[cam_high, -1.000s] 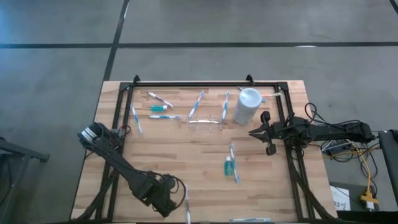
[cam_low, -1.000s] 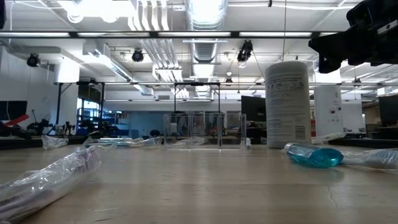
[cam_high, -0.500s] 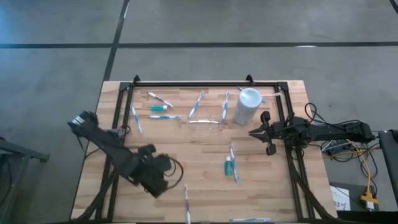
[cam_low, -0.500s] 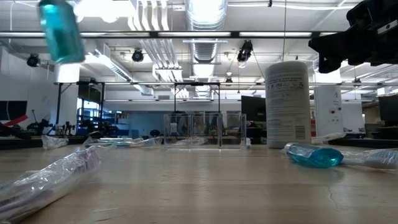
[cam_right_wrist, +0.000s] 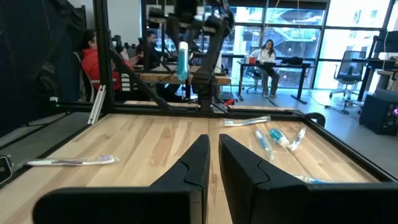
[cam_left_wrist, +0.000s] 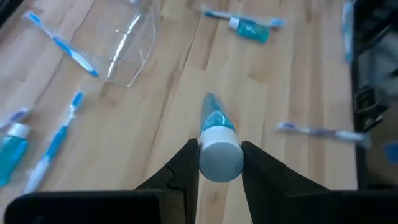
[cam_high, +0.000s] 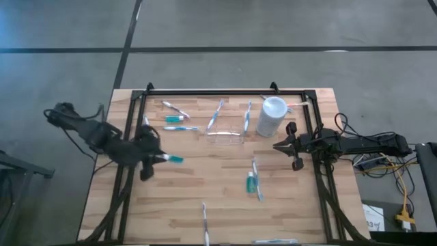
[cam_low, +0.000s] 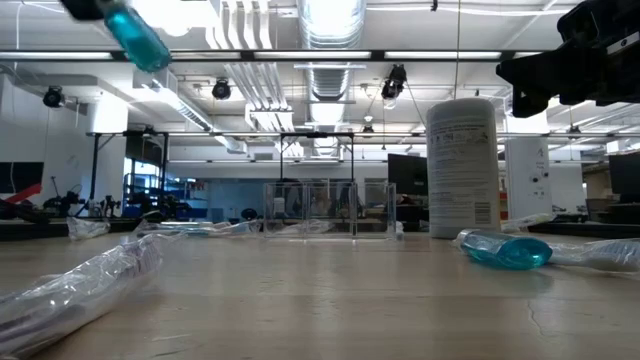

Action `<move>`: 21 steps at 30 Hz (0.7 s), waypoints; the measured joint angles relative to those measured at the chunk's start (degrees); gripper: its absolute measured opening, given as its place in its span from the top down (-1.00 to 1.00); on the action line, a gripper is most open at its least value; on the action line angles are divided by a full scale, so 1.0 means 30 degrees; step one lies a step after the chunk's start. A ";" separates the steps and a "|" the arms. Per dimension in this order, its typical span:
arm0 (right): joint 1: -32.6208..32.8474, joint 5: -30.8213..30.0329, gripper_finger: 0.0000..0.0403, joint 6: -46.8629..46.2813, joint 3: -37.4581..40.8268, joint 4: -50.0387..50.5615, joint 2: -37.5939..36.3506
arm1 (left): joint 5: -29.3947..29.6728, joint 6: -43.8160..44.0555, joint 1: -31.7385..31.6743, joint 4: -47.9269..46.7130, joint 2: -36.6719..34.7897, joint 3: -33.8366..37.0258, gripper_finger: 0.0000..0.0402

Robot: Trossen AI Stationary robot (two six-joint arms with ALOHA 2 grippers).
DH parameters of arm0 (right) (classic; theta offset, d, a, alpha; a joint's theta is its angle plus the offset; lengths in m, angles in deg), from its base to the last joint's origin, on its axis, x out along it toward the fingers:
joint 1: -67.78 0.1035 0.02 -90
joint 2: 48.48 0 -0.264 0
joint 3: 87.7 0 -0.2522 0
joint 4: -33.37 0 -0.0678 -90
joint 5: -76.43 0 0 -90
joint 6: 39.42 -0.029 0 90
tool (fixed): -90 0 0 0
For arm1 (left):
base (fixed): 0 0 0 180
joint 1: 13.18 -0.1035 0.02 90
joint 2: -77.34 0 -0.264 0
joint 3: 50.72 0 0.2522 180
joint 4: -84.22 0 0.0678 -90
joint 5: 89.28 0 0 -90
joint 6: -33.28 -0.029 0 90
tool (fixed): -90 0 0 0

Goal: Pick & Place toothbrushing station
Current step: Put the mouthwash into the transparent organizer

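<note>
Teal gel in a small white-capped tube (cam_high: 173, 159) hangs above the desk's left part in the high view, pinched by the left hand (cam_high: 151, 158); the clear plastic holder (cam_high: 225, 137) and tall white cylindrical cup (cam_high: 271, 116) stand well apart from it, at the far side. The right hand (cam_high: 276, 145) waits closed and empty beside the cup.

Low view: pale wooden desk (cam_low: 330, 300), crinkly wrapped toothbrushes, an open workshop hall with ceiling ducts behind.

Left wrist view: the fingers (cam_left_wrist: 186, 168) clamp only the round cap, body hanging free, so I judge a fast swing could twist or slip it.

Right wrist view: seated people at distant desks.
</note>
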 joint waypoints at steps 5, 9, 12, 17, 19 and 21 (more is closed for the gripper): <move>0.0000 -0.0007 0.83 0.0051 0.0000 0.0002 0.0000 | -0.0360 0.0137 0.0016 0.2493 -0.3650 0.4611 0.52; 0.0007 -0.0170 0.83 0.0069 0.0000 -0.0006 0.0000 | -0.0657 0.0264 -0.0065 0.3978 -0.5777 0.7285 0.52; 0.0007 -0.0917 0.83 0.0072 0.0000 -0.0005 0.0000 | -0.0870 0.0444 -0.0061 0.4964 -0.6797 0.8634 0.52; 0.0007 -0.1135 0.83 0.0050 0.0000 0.0002 0.0000 | -0.0686 -0.0265 -0.0373 0.6400 -0.7122 0.9398 0.52; 0.0007 -0.1166 0.83 0.0044 0.0000 -0.0007 0.0000 | -0.0851 -0.0283 -0.0842 0.6954 -0.6982 0.9283 0.52; 0.0007 -0.1173 0.83 0.0029 0.0000 -0.0130 0.0007 | -0.1904 -0.0767 -0.1477 0.7552 -0.6544 0.8960 0.52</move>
